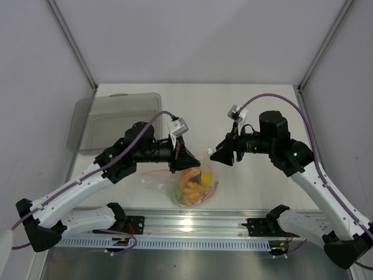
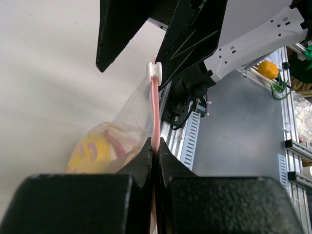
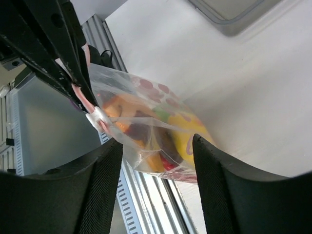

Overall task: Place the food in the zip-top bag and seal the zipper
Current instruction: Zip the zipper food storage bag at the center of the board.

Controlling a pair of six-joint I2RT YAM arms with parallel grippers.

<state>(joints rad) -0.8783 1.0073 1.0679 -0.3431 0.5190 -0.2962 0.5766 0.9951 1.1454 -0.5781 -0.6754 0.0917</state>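
Observation:
The zip-top bag (image 1: pixel 195 185) hangs between my two grippers just above the table's front edge. Inside it shows the food (image 1: pixel 193 188): a yellow piece (image 2: pixel 95 150), orange bits (image 3: pixel 117 108) and a red piece. My left gripper (image 2: pixel 155 146) is shut on the pinkish-red zipper (image 2: pixel 155 109). A white slider (image 2: pixel 154 71) sits on the far end of that strip. My right gripper (image 3: pixel 156 146) is open, its fingers (image 3: pixel 222 180) on either side of the bag's end and apart from it. The slider (image 3: pixel 97 117) lies just ahead of them.
A grey translucent tray (image 1: pixel 113 119) stands at the back left of the table. A metal rail (image 1: pixel 192 224) runs along the near edge under the bag. White walls enclose the table on three sides.

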